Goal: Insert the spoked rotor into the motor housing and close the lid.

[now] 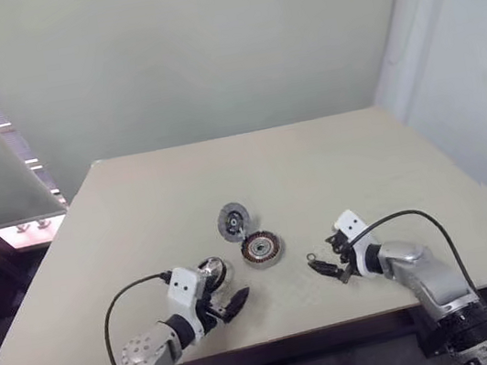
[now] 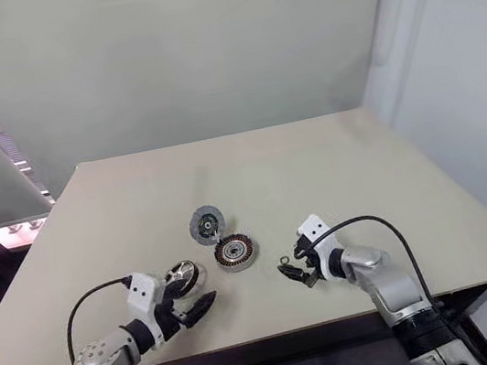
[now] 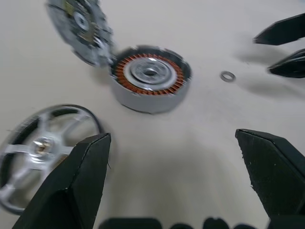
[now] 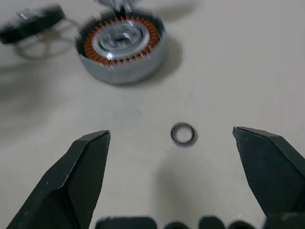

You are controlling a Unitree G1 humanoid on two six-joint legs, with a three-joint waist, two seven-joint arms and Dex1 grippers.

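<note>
rotor pickup looks like the step in hand: nothing is assembled yet. the spoked rotor [image 1: 212,269] lies on the counter [image 1: 138,218] just beside the left end effector [image 1: 229,307], whose jaws stand wide and empty. the motor housing [image 1: 261,249] sits near it, copper windings showing, its cup holding no rotor. the lid [image 1: 233,221] lies tilted against the housing's far edge. the right end effector [image 4: 176,167] is also wide and empty, over a small ring [image 4: 183,134]. next, the left jaws must straddle the rotor's rim.
</note>
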